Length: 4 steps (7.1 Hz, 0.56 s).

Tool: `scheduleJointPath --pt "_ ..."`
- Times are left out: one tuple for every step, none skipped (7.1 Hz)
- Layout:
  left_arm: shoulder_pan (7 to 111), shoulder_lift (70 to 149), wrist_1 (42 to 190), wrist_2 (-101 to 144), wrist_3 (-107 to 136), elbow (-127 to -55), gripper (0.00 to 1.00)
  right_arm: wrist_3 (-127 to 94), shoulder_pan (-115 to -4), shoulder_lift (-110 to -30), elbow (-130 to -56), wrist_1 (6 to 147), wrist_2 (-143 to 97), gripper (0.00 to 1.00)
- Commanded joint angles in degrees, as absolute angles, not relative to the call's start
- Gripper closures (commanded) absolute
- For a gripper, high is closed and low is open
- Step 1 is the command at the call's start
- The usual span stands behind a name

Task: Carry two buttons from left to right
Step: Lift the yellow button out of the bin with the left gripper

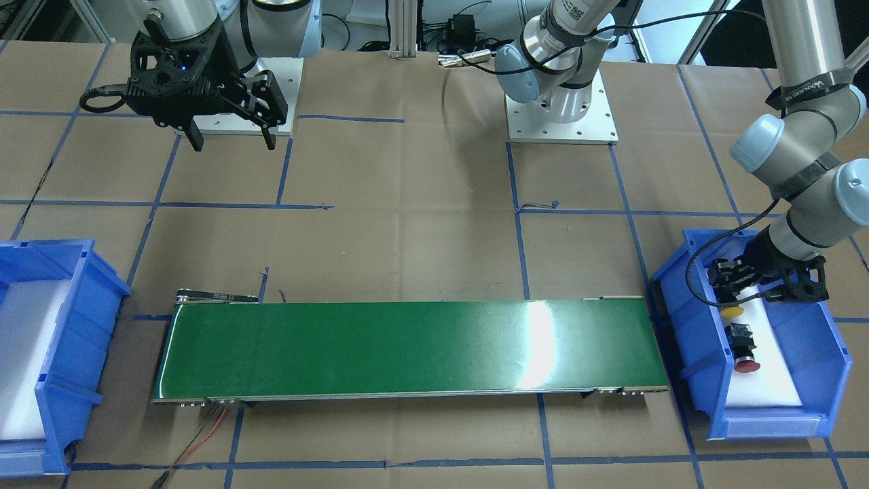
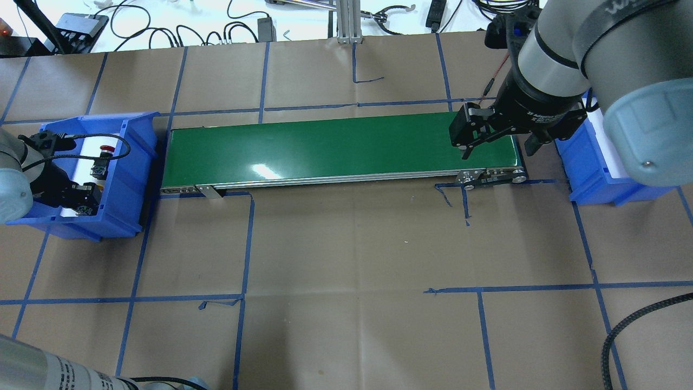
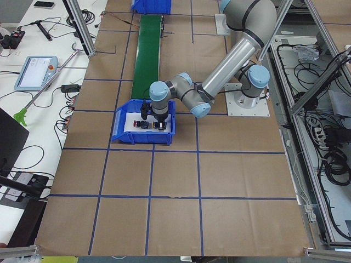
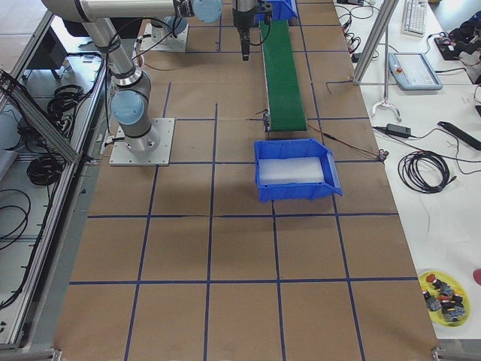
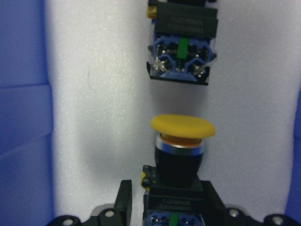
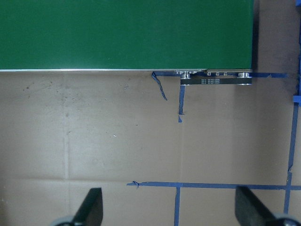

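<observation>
The yellow-capped button (image 5: 182,141) lies on the white foam of the blue bin (image 1: 831,360) on my left side. My left gripper (image 5: 168,190) is down in that bin and open, its fingers (image 5: 124,197) either side of the button's black base with a small gap on one side. The red-capped button (image 1: 745,350) lies just beyond it in the same bin, its base (image 5: 181,52) facing the yellow cap. My right gripper (image 1: 231,136) hangs open and empty above the table near the far end of the green conveyor (image 2: 341,146).
A second blue bin (image 1: 75,319) with white foam inside stands at the conveyor's other end. The conveyor belt (image 1: 407,346) runs between the two bins. Brown paper with blue tape lines covers the table. Cables lie along its far edge.
</observation>
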<state>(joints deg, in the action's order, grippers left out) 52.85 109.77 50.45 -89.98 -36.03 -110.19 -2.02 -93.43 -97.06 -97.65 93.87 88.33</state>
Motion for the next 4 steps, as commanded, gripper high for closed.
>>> scheduleJointPath --pt "52.91 108.29 50.88 -89.39 -35.6 -109.34 0.88 -2.02 -93.43 -97.03 -97.65 93.87 88.42 0.0" --pt "53.17 106.63 52.37 -89.38 -35.77 -107.42 0.89 -2.02 -93.43 -97.03 -97.65 93.87 88.42 0.0" --pt "53.35 104.18 58.56 -89.47 -35.77 -104.53 0.89 -2.02 -93.43 -97.03 -97.65 93.87 88.42 0.0" --pt "53.52 101.71 65.5 -89.73 -35.77 -100.85 0.89 -2.02 -93.43 -97.03 -97.65 93.87 88.42 0.0"
